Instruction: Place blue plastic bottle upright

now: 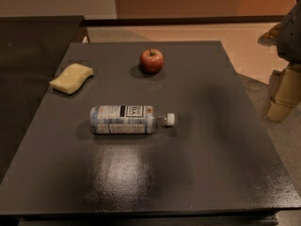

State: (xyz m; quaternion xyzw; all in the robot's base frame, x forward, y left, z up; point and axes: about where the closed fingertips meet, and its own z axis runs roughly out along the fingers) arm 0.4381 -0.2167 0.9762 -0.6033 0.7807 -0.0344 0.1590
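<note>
The blue plastic bottle (124,119) lies on its side in the middle of the dark table (211,140). It is clear, with a pale blue-white label with a dark band, and its white cap (170,119) points right. My gripper (284,96) hangs at the right edge of the view, beyond the table's right side. It is well apart from the bottle and holds nothing that I can see.
A red apple (152,60) stands behind the bottle near the table's far edge. A yellow sponge (71,78) lies at the far left. A dark counter (33,46) adjoins the table on the left. Floor lies to the right.
</note>
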